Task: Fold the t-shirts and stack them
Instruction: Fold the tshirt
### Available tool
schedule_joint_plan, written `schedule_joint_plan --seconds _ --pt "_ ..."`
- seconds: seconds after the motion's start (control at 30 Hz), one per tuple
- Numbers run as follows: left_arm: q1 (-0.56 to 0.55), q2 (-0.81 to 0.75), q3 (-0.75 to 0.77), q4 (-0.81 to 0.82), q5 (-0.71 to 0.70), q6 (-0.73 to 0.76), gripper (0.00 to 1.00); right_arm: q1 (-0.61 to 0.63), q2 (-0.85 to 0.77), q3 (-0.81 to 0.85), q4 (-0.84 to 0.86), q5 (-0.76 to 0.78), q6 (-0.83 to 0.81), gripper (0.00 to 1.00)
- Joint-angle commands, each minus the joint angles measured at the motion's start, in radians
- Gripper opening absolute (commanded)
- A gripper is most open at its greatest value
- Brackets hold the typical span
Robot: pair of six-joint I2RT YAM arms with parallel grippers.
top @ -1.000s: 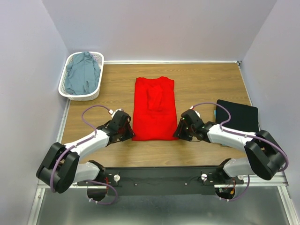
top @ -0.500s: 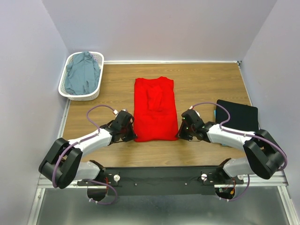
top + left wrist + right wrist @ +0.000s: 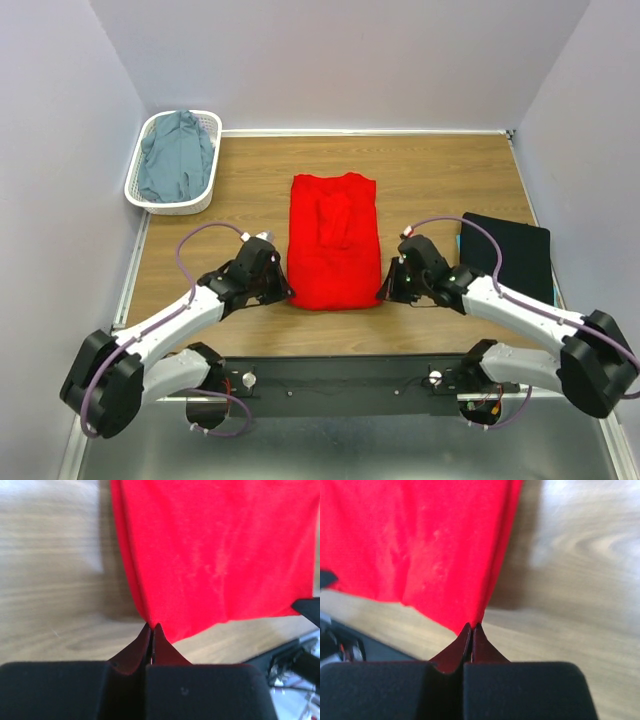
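Both near corners of the red shirt (image 3: 335, 250) are pinched tight: your left gripper (image 3: 152, 628) is closed on the left one, your right gripper (image 3: 471, 627) on the right one. The shirt's near edge is lifted off the table. Right of it, your right arm (image 3: 520, 310) hides part of the black shirt (image 3: 510, 248). Far left, a grey-blue shirt (image 3: 175, 155) fills the basket (image 3: 135, 190).

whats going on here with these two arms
Both arms are working on the red t-shirt, which lies partly folded on the table. The left gripper pinches its near left corner and the right gripper its near right corner. A folded black t-shirt sits to the right; a grey-blue t-shirt waits in the white basket.
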Motion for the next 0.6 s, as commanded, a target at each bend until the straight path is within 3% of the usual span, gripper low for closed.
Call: schedule_joint_plan --seconds 0.0,0.23,0.57 --pt "-0.027 -0.082 -0.015 -0.086 0.046 0.012 0.0 0.084 -0.091 -0.028 -0.114 -0.054 0.004 0.0" --pt "-0.033 -0.228 0.074 -0.267 0.004 0.057 0.0 0.153 -0.2 0.06 -0.314 0.047 0.017 0.01" --pt "0.092 -0.08 0.279 -0.214 0.03 0.227 0.0 0.142 -0.062 0.277 -0.378 0.248 -0.022 0.0"
